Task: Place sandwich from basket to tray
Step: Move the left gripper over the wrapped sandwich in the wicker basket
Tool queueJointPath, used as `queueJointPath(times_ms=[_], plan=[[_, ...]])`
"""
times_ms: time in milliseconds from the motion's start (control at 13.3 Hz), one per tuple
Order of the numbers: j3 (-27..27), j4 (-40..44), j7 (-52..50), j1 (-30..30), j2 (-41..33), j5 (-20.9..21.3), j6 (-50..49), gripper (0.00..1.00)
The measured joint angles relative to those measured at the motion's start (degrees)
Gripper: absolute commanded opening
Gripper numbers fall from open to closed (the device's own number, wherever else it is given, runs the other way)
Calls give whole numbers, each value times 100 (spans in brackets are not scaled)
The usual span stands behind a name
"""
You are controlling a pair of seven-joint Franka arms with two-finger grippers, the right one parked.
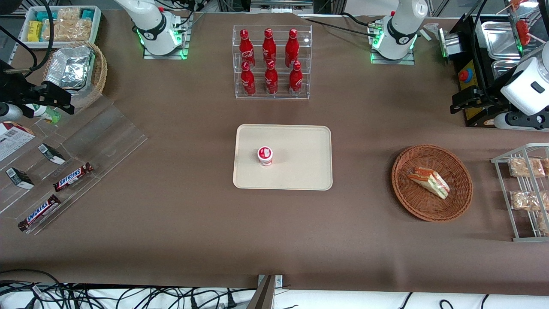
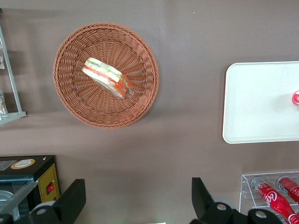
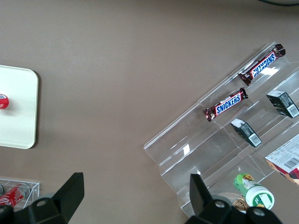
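Note:
The wrapped triangular sandwich point(image 1: 429, 182) point(image 2: 108, 77) lies in the round brown wicker basket point(image 1: 411, 202) point(image 2: 84, 108), toward the working arm's end of the table. The cream tray point(image 1: 300, 146) point(image 2: 261, 102) sits mid-table, and a small red-and-white cup point(image 1: 265, 156) point(image 2: 295, 98) stands on it. My left gripper point(image 1: 461, 101) point(image 2: 138, 196) hangs above the table, farther from the front camera than the basket and apart from it. It is wide open, with only bare tablecloth between its fingers.
A clear rack of red bottles point(image 1: 271, 62) point(image 2: 273, 196) stands farther from the front camera than the tray. A metal wire rack with snack packets point(image 1: 521, 193) sits beside the basket. A black box with a red button point(image 1: 465, 77) is beside the gripper. Snickers displays point(image 1: 73, 176) lie toward the parked arm's end.

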Motion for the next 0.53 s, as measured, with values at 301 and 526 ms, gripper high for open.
queueJointPath(times_ms=[301,526], plan=[[14,1,-15,0,89,0,0,100],[91,-2,-406,24,394,56,318,100]])
